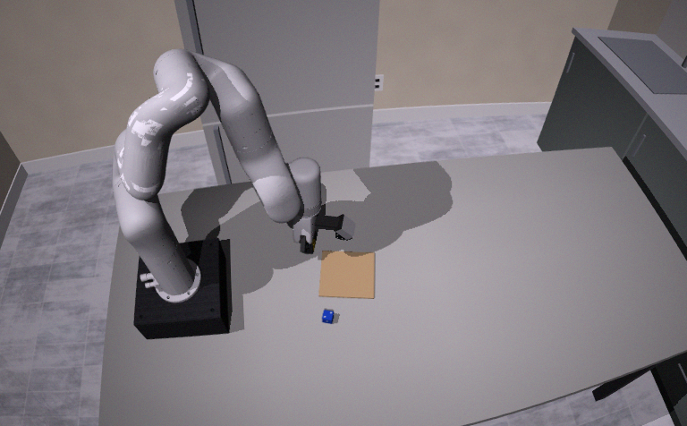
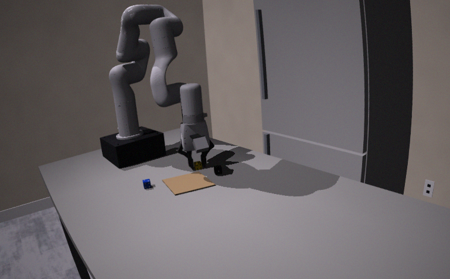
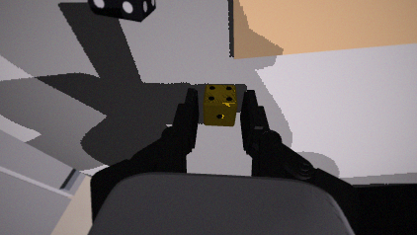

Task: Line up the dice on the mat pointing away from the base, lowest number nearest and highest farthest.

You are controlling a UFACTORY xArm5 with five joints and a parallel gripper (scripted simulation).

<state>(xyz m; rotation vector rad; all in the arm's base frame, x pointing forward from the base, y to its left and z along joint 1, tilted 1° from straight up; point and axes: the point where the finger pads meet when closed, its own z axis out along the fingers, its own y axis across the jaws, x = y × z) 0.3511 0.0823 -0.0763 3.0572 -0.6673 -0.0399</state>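
Observation:
The gripper (image 1: 308, 249) (image 2: 198, 167) (image 3: 220, 94) is open and points down, its fingers on either side of the yellow die (image 2: 197, 164) (image 3: 219, 106), with a gap on each side in the wrist view. That die shows four pips on top and lies off the mat. The black die (image 2: 218, 170) (image 3: 121, 8) is on the table beside it, cut off in the wrist view and mostly hidden in the top view; its top number cannot be read. The blue die (image 1: 327, 316) (image 2: 146, 183) lies on the opposite side of the tan mat (image 1: 347, 275) (image 2: 188, 183) (image 3: 341, 25); its number is unclear. The mat lies flat, without dice.
The black base block (image 1: 182, 318) (image 2: 136, 152) carries the arm to the left of the mat in the top view. The grey table (image 1: 494, 254) (image 2: 254, 221) extends well beyond the mat. The arm's shadow falls across the yellow and black dice and a mat corner.

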